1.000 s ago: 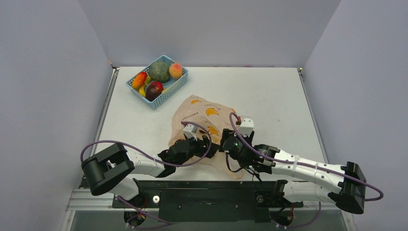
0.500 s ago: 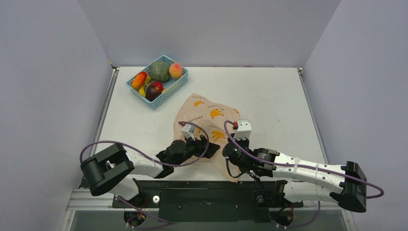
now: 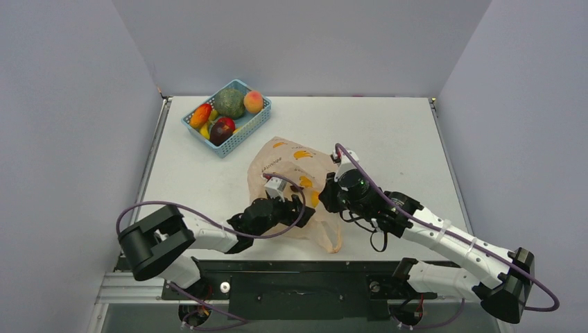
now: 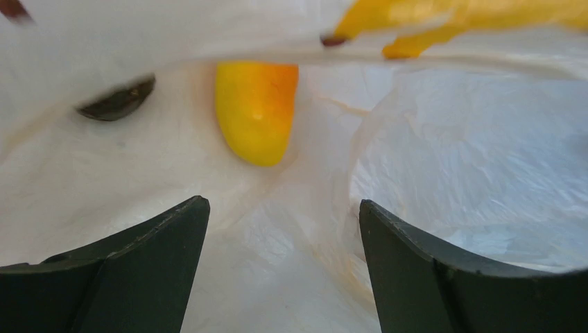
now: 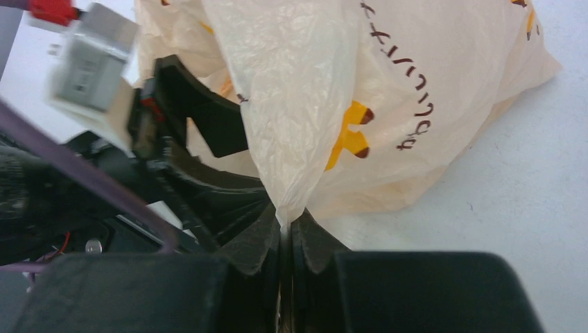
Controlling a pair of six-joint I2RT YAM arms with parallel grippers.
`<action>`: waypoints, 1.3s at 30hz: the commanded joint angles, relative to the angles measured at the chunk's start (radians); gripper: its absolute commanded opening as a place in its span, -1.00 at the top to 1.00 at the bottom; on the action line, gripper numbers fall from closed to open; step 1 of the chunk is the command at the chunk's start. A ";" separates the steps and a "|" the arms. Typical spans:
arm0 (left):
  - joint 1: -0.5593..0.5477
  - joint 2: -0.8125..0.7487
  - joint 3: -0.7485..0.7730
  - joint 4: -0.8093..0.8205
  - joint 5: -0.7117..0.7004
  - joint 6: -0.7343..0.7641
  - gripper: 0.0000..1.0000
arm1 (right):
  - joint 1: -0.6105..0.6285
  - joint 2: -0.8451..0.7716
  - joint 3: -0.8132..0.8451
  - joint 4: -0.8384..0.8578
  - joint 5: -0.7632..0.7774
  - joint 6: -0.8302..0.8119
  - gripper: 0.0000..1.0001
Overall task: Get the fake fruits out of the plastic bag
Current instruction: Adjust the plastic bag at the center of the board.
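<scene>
Currently, top view: the plastic bag (image 3: 291,163) lies crumpled near the centre of the table (image 3: 402,132), just ahead of both arms.

Right gripper (image 5: 286,229): jaws pressed together, pinching a fold of the bag's film. The film rises taut from the pinch point up the middle of the right wrist frame.

Left gripper (image 4: 284,222): fingers spread, only film between them. Film fills the left wrist frame on all sides.

Left wrist view: one fake fruit (image 4: 255,111), yellow shading to orange, sits upper centre-left of frame. It lies on the film beyond the fingertips, apart from them. A dark shape (image 4: 118,100) to its left is too blurred to identify.

Blue mesh basket (image 3: 244,132): upper left of the table, well apart from the bag. It holds a rough green ball (image 3: 229,103) and several coloured fruit pieces.
</scene>
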 commanded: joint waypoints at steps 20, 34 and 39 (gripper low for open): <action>-0.125 0.236 0.021 0.433 0.012 -0.208 -0.53 | 0.247 -0.003 -0.098 -0.332 0.704 0.439 -0.46; -0.127 0.033 0.013 0.071 -0.087 -0.012 -0.64 | 0.245 -0.048 -0.199 -0.040 0.612 0.285 0.90; -0.119 0.054 0.063 0.029 -0.155 0.100 -0.64 | 0.244 -0.074 -0.121 -0.165 0.592 0.207 1.00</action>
